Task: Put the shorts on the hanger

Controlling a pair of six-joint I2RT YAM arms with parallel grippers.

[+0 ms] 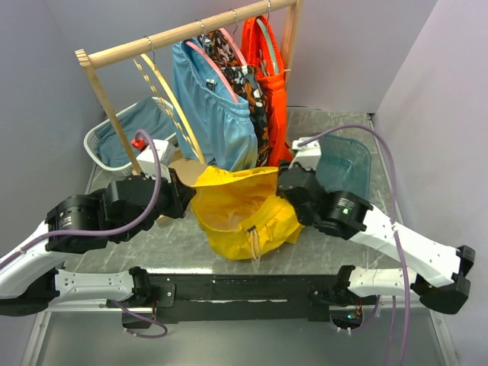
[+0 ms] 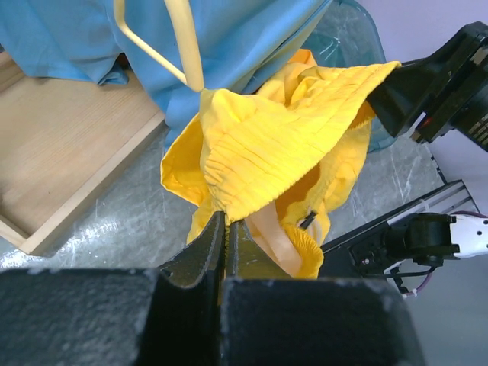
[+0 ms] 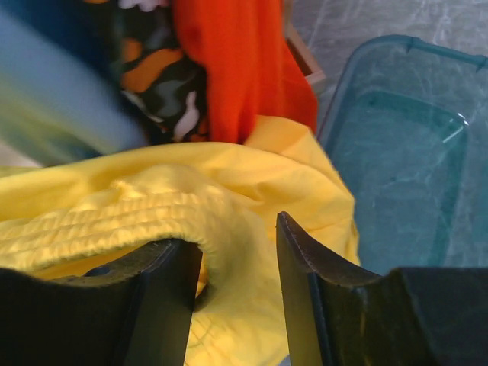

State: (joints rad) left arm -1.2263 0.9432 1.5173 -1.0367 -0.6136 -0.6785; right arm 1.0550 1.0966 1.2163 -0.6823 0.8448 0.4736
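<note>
Shorts (image 1: 242, 210), crumpled yellow ribbed-waist fabric, clamped by left gripper (image 2: 226, 229); right gripper (image 3: 238, 263) jaws apart around waistband.

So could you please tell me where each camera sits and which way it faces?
Top external: above and behind, looking down on both arms at the bright yellow fabric shorts.
Left wrist: along its tool towards the pale wooden hanger.
Right wrist: past its tool towards the teal plastic bin.
All three share the shorts.
</note>
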